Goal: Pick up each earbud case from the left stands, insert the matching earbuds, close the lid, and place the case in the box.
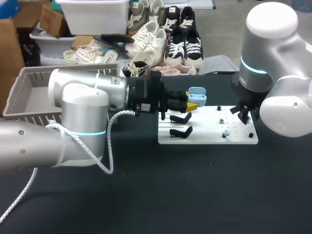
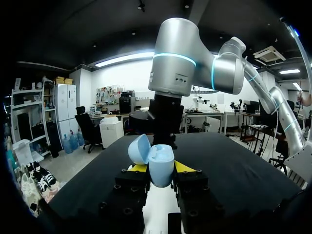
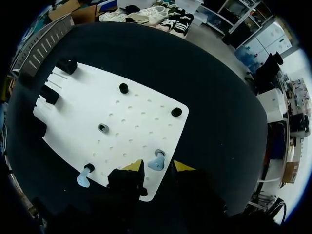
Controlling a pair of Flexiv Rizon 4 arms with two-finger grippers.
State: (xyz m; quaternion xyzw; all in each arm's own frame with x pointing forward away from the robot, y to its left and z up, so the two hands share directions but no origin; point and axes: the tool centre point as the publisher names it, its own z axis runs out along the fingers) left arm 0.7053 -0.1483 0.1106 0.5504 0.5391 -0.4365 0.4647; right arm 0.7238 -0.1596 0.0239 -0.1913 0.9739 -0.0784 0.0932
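My left gripper point(image 1: 193, 103) is shut on a light blue earbud case point(image 1: 197, 96) and holds it above the far left of the white board point(image 1: 209, 139). In the left wrist view the case point(image 2: 161, 166) sits upright between the yellow tips of my left gripper point(image 2: 161, 167), and its lid point(image 2: 139, 148) is swung open. My right gripper point(image 1: 244, 116) hangs over the board's right part. Seen from the right wrist, a light blue earbud point(image 3: 156, 162) stands on the board point(image 3: 122, 122) between the open fingers of my right gripper point(image 3: 157, 168). A second blue earbud point(image 3: 83, 179) lies beside it.
Two black stands point(image 1: 181, 118) point(image 1: 180, 131) stick up on the board's left part. Black pegs point(image 3: 124, 88) point(image 3: 176, 111) and a grey socket point(image 3: 103, 128) dot its right part. A grey slatted box point(image 1: 63, 70) sits at the far left, behind my left arm.
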